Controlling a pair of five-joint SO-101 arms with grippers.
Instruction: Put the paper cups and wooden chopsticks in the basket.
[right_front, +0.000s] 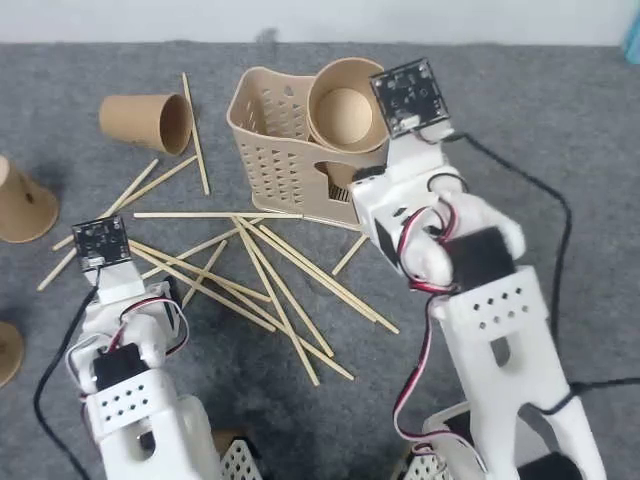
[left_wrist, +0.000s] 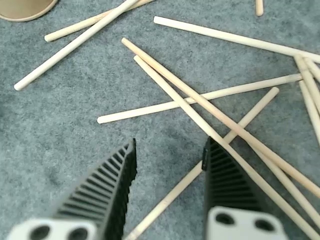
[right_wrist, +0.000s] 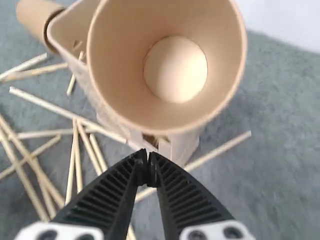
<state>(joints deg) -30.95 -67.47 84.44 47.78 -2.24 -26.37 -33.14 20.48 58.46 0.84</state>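
High view: four paper cups (right_front: 147, 122), one basket (right_front: 275, 150).

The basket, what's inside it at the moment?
One paper cup sits in the basket, tilted, with its open mouth facing up and its rim above the basket's top. The cup covers the space beneath it, so whether anything else lies under it cannot be seen.
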